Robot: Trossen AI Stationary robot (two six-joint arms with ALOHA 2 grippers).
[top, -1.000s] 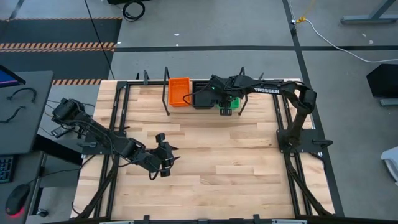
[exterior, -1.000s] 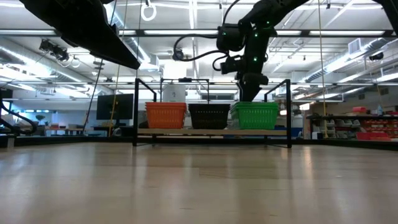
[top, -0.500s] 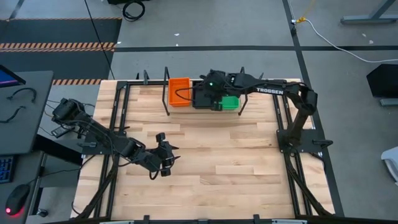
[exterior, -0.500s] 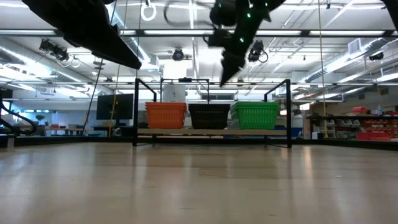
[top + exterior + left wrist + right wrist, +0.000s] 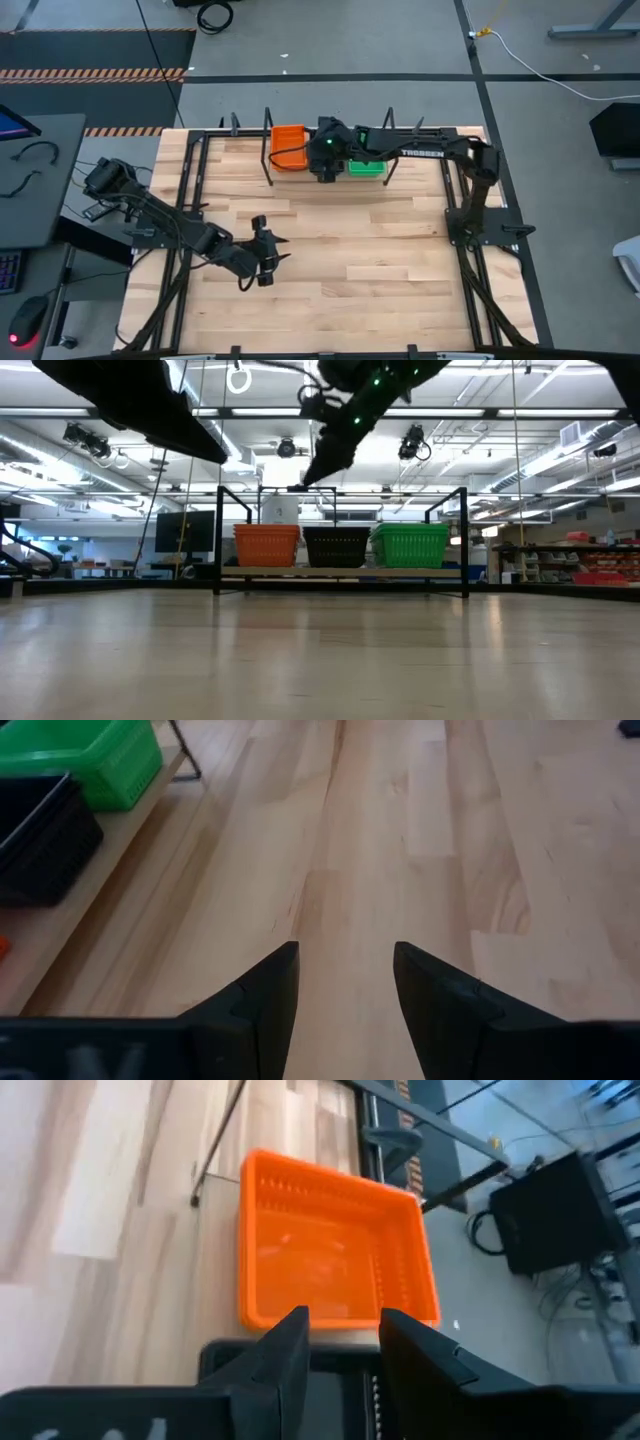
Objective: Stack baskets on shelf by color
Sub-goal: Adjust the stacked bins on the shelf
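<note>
On the shelf at the table's far edge, orange baskets, black baskets and green baskets stand side by side on its board. My right gripper hangs open and empty high above the black baskets, near the orange ones; the low view shows it well clear of them. My left gripper waits open over bare tabletop, nearer the left edge. Its wrist view shows the green and black baskets far off.
The shelf's black upright rods and top bar stand around the baskets. Black metal rails run along the table's left and right sides. Bare wooden tabletop spreads between the shelf and the near edge.
My right gripper has risen from just above the green baskets and swung toward the table's left along the shelf, ending over the black baskets. The green baskets, partly covered a second ago, now show more fully in the high view. No basket has moved.
</note>
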